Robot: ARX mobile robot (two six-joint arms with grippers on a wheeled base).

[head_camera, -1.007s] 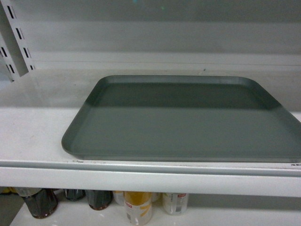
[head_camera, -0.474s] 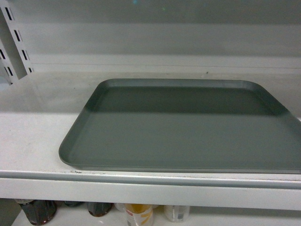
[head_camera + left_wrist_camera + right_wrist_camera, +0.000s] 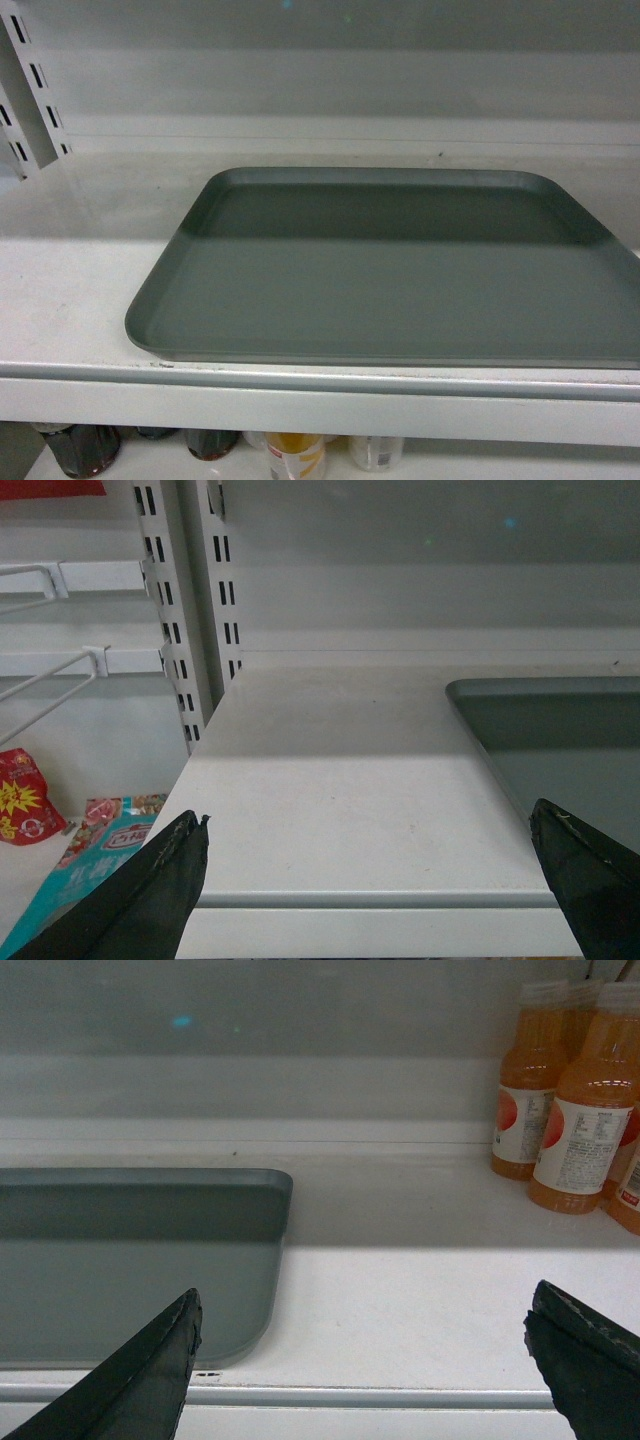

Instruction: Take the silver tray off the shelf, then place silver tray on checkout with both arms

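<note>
The silver tray (image 3: 390, 275) lies flat on the white shelf (image 3: 70, 300), its front rim close to the shelf's grey lip. In the left wrist view the tray's left end (image 3: 560, 740) shows at the right, and my left gripper (image 3: 370, 830) is open, in front of the shelf edge over bare shelf left of the tray. My right gripper (image 3: 365, 1315) is open too, in front of the lip, with the tray's right end (image 3: 130, 1260) behind its left finger (image 3: 160, 1365). Neither gripper touches the tray. No arm appears in the head view. The checkout is out of view.
Orange juice bottles (image 3: 575, 1110) stand on the shelf at the far right. A slotted upright (image 3: 190, 610) bounds the shelf's left end, with wire racks (image 3: 50, 680) and snack bags (image 3: 90, 850) beyond it. Bottles (image 3: 295, 455) stand on the shelf below.
The head view has shifted slightly: the tray sits lower and a little left in the frame, and less of the lower shelf's bottles shows. The tray itself has not moved on the shelf.
</note>
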